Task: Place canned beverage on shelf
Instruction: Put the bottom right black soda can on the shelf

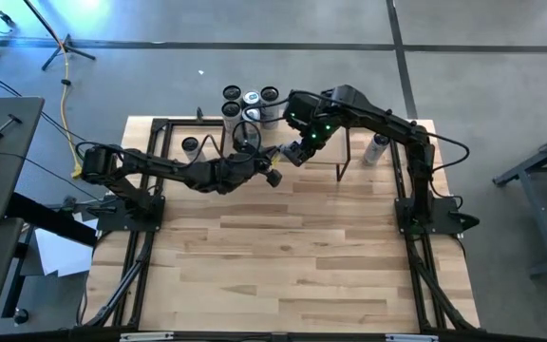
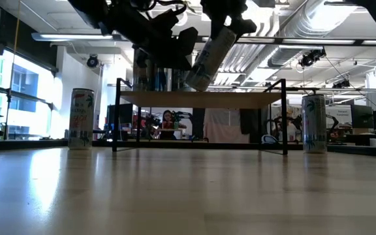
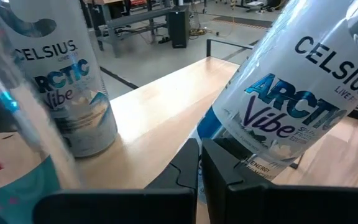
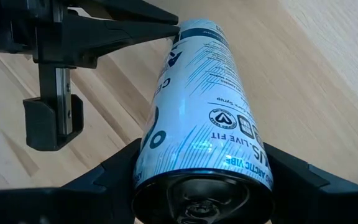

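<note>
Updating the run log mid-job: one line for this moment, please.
right gripper: holding tilted can above shelf | left gripper: shut, beside the can | step: can not yet on shelf

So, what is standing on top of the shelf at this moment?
A cluster of upright cans stands at the back of the shelf. The arms cover part of the board, so an exact count is not possible. The tilted can in the right gripper hangs above it, not resting.

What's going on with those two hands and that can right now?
Right hand grips a tilted can above the shelf. Left hand shut, empty, close beside it. Cans already on the shelf.
</note>
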### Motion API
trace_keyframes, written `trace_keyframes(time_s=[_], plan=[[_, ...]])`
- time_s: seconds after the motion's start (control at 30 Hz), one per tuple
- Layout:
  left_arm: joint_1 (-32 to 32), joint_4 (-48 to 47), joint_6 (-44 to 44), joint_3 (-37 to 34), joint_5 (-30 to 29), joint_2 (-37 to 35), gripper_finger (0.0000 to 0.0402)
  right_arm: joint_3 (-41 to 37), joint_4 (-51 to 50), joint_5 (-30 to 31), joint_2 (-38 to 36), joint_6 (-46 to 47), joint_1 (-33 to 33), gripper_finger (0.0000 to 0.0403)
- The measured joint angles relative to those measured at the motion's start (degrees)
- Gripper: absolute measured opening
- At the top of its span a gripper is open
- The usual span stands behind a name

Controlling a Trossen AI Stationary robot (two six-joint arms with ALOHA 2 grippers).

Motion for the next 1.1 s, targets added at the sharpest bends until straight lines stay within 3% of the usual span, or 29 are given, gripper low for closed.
trace_keyframes(time_s=[0.4, 0.93, 1.1], plan=[[-0.3, 0.2, 1.9, 0.0, 0.8, 0.0, 0.0, 0.0, -0.2, 2.5, 0.0, -0.6, -1.0, 0.026], [1.2, 0.2, 0.3, 0.0, 0.9, 0.0, 0.0, 0.0, -0.3, 0.1, 0.0, -0.6, -1.7, 0.0261], [3.1, 1.1, -0.1, 0.0, 5.8, 0.1, 0.0, 0.0, 0.0, 0.1, 0.0, -0.6, -1.7, 0.0261]])
